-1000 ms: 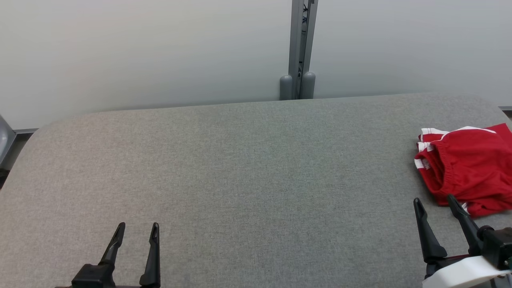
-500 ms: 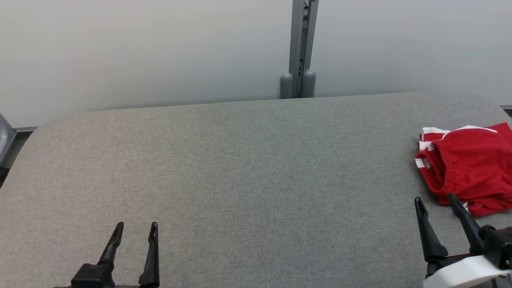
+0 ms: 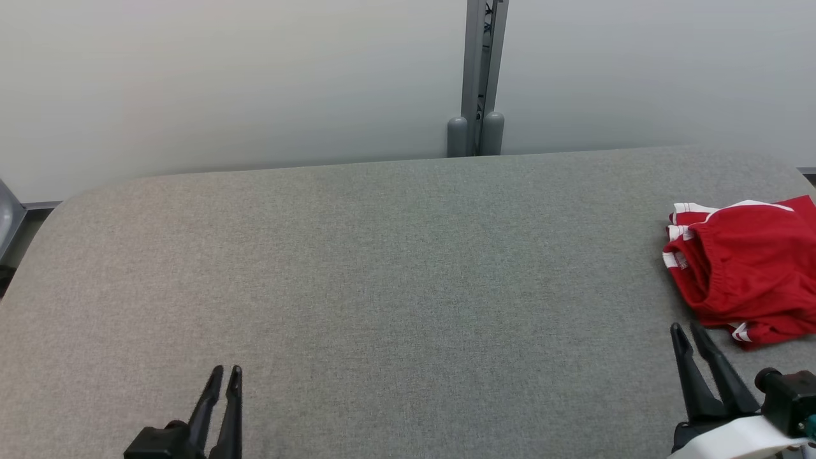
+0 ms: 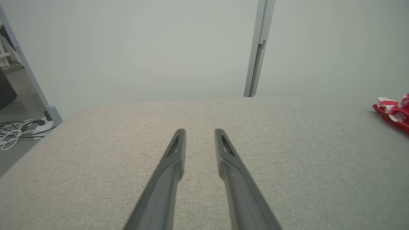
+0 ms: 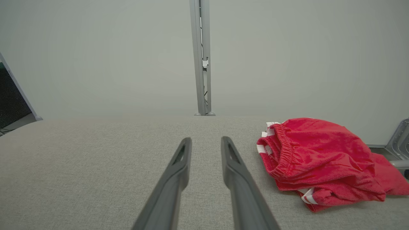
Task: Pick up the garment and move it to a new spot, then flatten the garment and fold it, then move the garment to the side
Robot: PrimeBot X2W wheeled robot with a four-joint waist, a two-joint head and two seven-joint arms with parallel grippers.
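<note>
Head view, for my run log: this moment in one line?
crumpled red cloth garment: untouched, right on grey fabric table | left gripper, right gripper: jaws parted, empty

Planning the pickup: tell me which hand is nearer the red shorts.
Right. The right hand sits just short of the red shorts, not touching; the left hand is far off to their left across the table.

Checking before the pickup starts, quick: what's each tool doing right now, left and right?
Left tool: open with a narrow gap, holding nothing.
Right tool: open, holding nothing, not touching the red garment.
</note>
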